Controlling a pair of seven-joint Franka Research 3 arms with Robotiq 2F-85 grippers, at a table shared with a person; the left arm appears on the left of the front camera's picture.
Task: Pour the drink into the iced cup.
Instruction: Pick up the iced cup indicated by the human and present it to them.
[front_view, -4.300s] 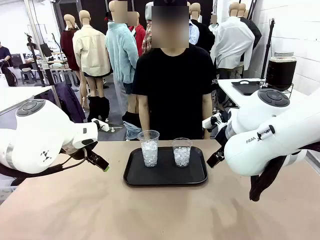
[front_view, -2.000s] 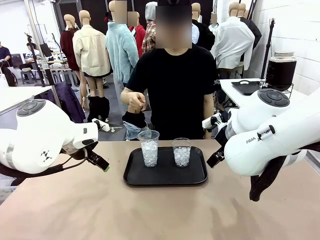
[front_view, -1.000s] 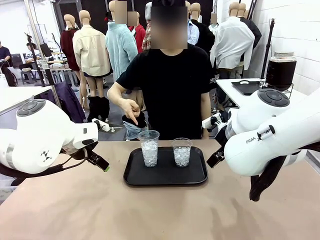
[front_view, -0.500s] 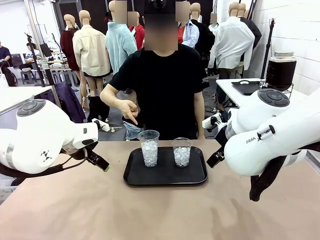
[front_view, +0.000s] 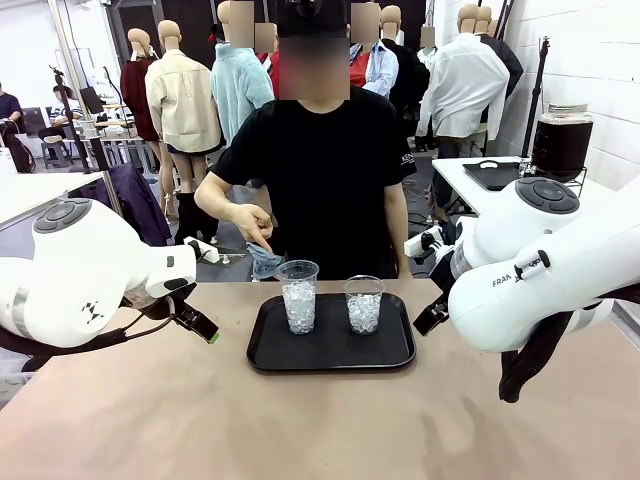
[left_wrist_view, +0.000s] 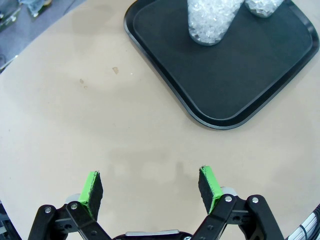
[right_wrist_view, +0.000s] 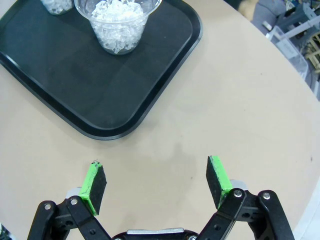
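Movement comes only from the person: the person's hand (front_view: 252, 222), which hung at the side a few seconds ago, has risen, swung across and now sits low just behind the taller iced cup (front_view: 297, 296), forefinger angled down toward its rim. We read that as a choice being made for us, so this cup, not the shorter cup (front_view: 363, 304) beside it on the black tray (front_view: 330, 357), looks like the one to fill. Both cups stand upright, packed with ice and without any liquid yet. Our own side has not stirred over the same stretch. The left gripper (left_wrist_view: 150, 186) hangs over bare table (front_view: 200, 420) near the tray's corner, its green pads spread wide with nothing between them. The right gripper (right_wrist_view: 156, 182) does the same off the tray's other side, equally wide and empty. The drink sits dark in its glass jar (front_view: 561, 140), silver lid on, on a side table (front_view: 470, 170) at the far right, well apart from the tray and from both grippers. So pouring has not begun. We judge that fetching the jar comes first, most likely with the right arm, which is on the jar's side.
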